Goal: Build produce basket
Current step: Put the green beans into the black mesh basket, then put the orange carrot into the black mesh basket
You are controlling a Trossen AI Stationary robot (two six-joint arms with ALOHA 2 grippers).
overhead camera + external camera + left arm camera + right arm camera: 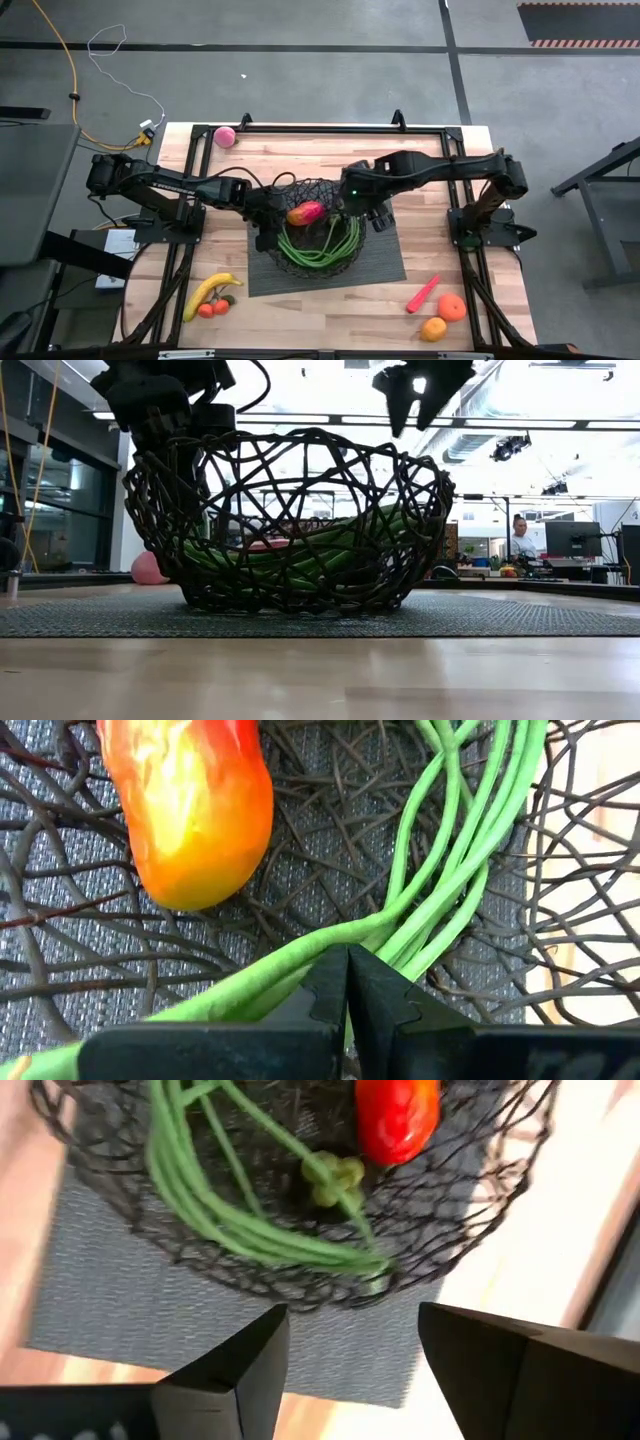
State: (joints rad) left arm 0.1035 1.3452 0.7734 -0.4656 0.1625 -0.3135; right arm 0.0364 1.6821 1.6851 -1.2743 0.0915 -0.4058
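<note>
The round black wire-mesh basket (pixel 318 262) sits upright at the centre of the high view. Inside it lie a red-orange mango (pixel 306 212) toward its upper part and a bundle of long green beans (pixel 322 246) curving along its lower right side. A pink ball (pixel 225 136) rests at upper left. At lower left a yellow banana (pixel 207 293) lies beside two small tomatoes (pixel 213 309). At lower right a red chili (pixel 422 293) lies tilted near two oranges (pixel 444 317).
</note>
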